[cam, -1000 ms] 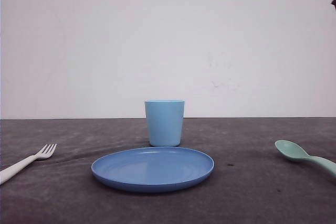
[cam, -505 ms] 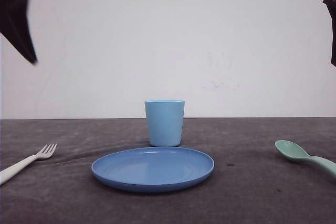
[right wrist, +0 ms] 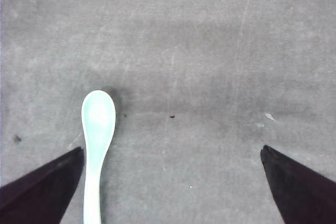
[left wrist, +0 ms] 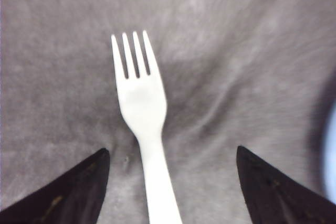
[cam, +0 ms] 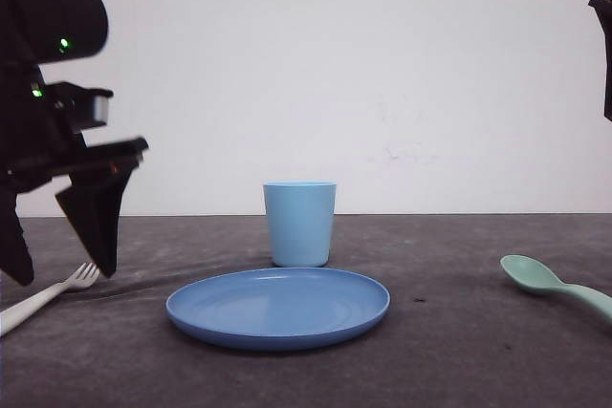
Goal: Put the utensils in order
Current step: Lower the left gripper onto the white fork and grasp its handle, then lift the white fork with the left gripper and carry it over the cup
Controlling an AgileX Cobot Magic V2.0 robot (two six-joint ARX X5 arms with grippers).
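Fork [left wrist: 140, 109] — between tips of left pincer [left wrist: 173, 182], spread wide, untouched | right pincer [right wrist: 173, 182] — wide apart, empty

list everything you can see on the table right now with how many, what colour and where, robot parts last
fork: one, white, table's left side, tines pointing away from the robot
spoon: one, mint green, right side
plate: one, blue, centre front
cup: one, light blue, upright behind the plate
table: one, dark grey
left gripper: black, open, fingers straddling the fork's handle
right gripper: black, open, above the table with the spoon by one finger
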